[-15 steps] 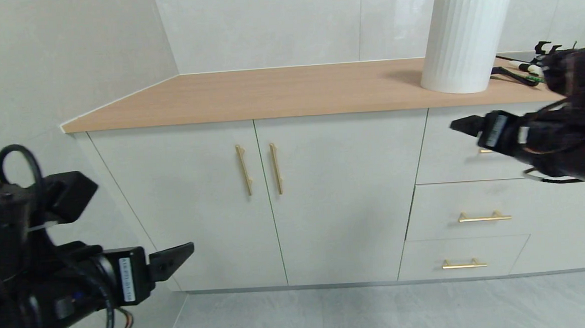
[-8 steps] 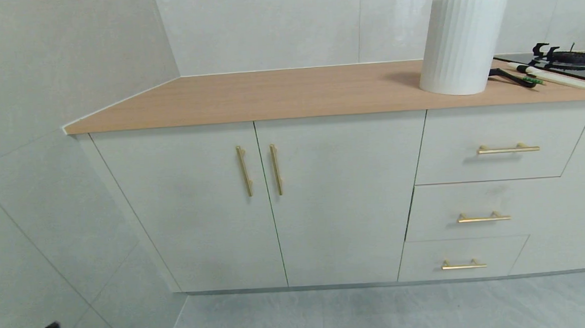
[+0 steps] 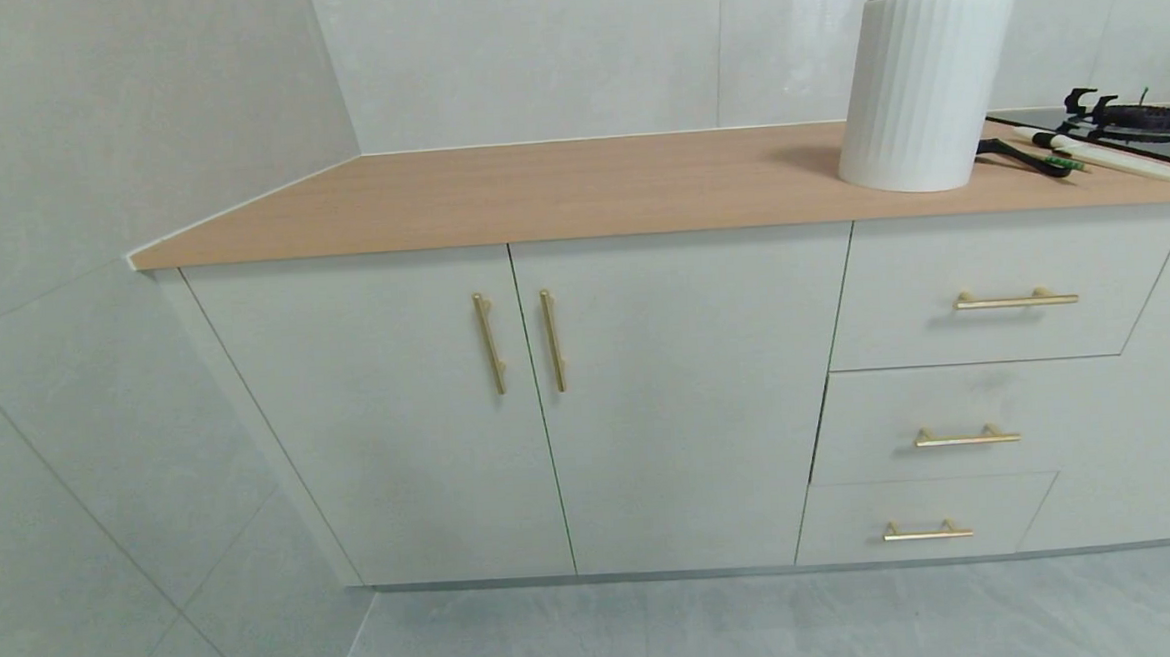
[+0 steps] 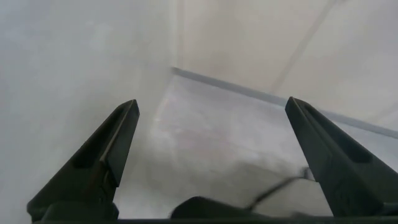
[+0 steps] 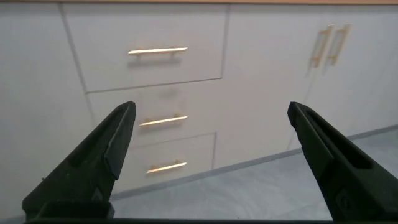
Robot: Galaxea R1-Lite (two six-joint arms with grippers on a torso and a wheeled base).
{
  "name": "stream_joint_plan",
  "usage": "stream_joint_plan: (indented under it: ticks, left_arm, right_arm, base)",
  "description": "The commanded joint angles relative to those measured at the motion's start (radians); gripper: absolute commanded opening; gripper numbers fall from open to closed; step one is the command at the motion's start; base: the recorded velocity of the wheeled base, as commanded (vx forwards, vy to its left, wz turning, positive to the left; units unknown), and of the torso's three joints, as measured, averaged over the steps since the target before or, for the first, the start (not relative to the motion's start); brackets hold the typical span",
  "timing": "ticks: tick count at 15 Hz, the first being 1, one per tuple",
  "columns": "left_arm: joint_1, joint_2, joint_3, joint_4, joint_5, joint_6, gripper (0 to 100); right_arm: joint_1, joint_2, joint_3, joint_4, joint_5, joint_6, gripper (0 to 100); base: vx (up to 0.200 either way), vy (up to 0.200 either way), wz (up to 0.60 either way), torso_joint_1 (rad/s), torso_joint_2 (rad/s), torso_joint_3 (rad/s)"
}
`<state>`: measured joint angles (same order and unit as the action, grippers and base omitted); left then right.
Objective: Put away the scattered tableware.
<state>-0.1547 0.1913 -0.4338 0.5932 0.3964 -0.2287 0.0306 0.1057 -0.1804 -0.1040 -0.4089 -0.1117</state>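
Observation:
Scattered utensils lie at the right end of the wooden countertop (image 3: 557,185): a black-handled one (image 3: 1025,156) and a cream-handled one (image 3: 1107,158), with a bit of green between them. A tall white ribbed holder (image 3: 925,90) stands just left of them. My left gripper (image 4: 211,104) is open and empty, held low over the grey floor by the wall. My right gripper (image 5: 211,109) is also open and empty, facing the drawer fronts from some distance.
Below the counter are two shut cabinet doors with gold handles (image 3: 521,340) and a stack of three shut drawers (image 3: 1014,298). A black stove grate (image 3: 1140,117) sits at the far right. The tiled wall (image 3: 93,294) closes the left side.
Both arms, in the head view a second ago, have dropped out of it; the left fingertip was last seen at the lower left corner half a second ago.

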Motion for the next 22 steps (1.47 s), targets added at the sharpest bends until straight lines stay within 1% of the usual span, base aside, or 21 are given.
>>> stream_joint_plan:
  ticks: [1,2,3,4,5,6,7,8,9,10,11,12,13,14,15,16,19,22]
  left_arm:
    - [0.099,-0.105,0.081,-0.007,0.036,0.028,100]
    - [0.132,-0.145,0.102,-0.007,0.03,0.034,100]
    - [0.153,-0.191,0.153,-0.021,0.025,0.08,100]
    - [0.153,-0.191,0.175,-0.079,0.022,0.072,100]
    - [0.153,-0.191,0.227,-0.181,0.018,0.083,100]
    - [0.153,-0.191,0.29,-0.325,-0.01,0.137,100]
    - [0.153,-0.191,0.354,-0.461,-0.062,0.195,100]
    - [0.153,-0.191,0.391,-0.543,-0.093,0.227,100]
    - [0.153,-0.191,0.434,-0.647,-0.151,0.29,100]
    - [0.153,-0.191,0.434,-0.633,-0.171,0.287,100]
    - [0.153,-0.191,0.434,-0.633,-0.209,0.284,100]
    - [0.153,-0.191,0.434,-0.633,-0.228,0.282,100]
    - [0.153,-0.188,0.434,-0.635,-0.251,0.287,100]
    - [0.153,-0.19,0.432,-0.633,-0.286,0.285,100]
    - [0.152,-0.187,0.434,-0.587,-0.392,0.272,100]
    - [0.153,-0.188,0.432,-0.589,-0.403,0.267,100]
    - [0.153,-0.19,0.432,-0.592,-0.398,0.239,100]
    - [0.153,-0.19,0.432,-0.592,-0.399,0.243,100]
  right_arm:
    - [-0.034,-0.106,0.081,-0.008,-0.016,0.004,100]
    - [-0.034,-0.106,0.108,-0.04,-0.044,0.026,100]
    - [-0.034,-0.106,0.18,-0.08,-0.051,0.046,100]
    - [-0.034,-0.106,0.18,-0.068,-0.042,0.058,100]
    - [-0.034,-0.106,0.18,-0.049,-0.008,0.095,100]
    - [-0.034,-0.106,0.18,0.003,0.041,0.11,100]
    - [-0.034,-0.104,0.18,0.047,0.071,0.113,100]
    - [-0.034,-0.104,0.18,0.052,0.087,0.113,100]
    - [-0.034,-0.104,0.18,0.05,0.142,0.115,100]
    - [-0.034,-0.104,0.18,0.05,0.183,0.115,100]
    - [-0.032,-0.104,0.18,0.05,0.257,0.115,100]
    - [-0.032,-0.104,0.18,0.067,0.331,0.112,100]
    - [-0.032,-0.101,0.18,0.115,0.398,0.109,100]
    - [-0.031,-0.097,0.18,0.099,0.394,0.107,100]
    - [-0.032,-0.103,0.18,0.096,0.394,0.109,100]
    - [-0.032,-0.104,0.18,0.096,0.392,0.116,100]
    - [-0.032,-0.104,0.18,0.096,0.389,0.121,100]
    - [-0.032,-0.104,0.18,0.096,0.389,0.122,100]
  base:
    - [0.0,0.0,0.0,0.0,0.0,0.0]
    - [0.0,0.0,0.0,0.0,0.0,0.0]
    - [0.0,0.0,0.0,0.0,0.0,0.0]
    - [0.0,0.0,0.0,0.0,0.0,0.0]
    - [0.0,0.0,0.0,0.0,0.0,0.0]
    - [0.0,0.0,0.0,0.0,0.0,0.0]
    - [0.0,0.0,0.0,0.0,0.0,0.0]
    - [0.0,0.0,0.0,0.0,0.0,0.0]
    - [0.0,0.0,0.0,0.0,0.0,0.0]
    - [0.0,0.0,0.0,0.0,0.0,0.0]
    - [0.0,0.0,0.0,0.0,0.0,0.0]
    - [0.0,0.0,0.0,0.0,0.0,0.0]
    - [0.0,0.0,0.0,0.0,0.0,0.0]
    - [0.0,0.0,0.0,0.0,0.0,0.0]
    - [0.0,0.0,0.0,0.0,0.0,0.0]
    - [0.0,0.0,0.0,0.0,0.0,0.0]
    - [0.0,0.0,0.0,0.0,0.0,0.0]
    - [0.0,0.0,0.0,0.0,0.0,0.0]
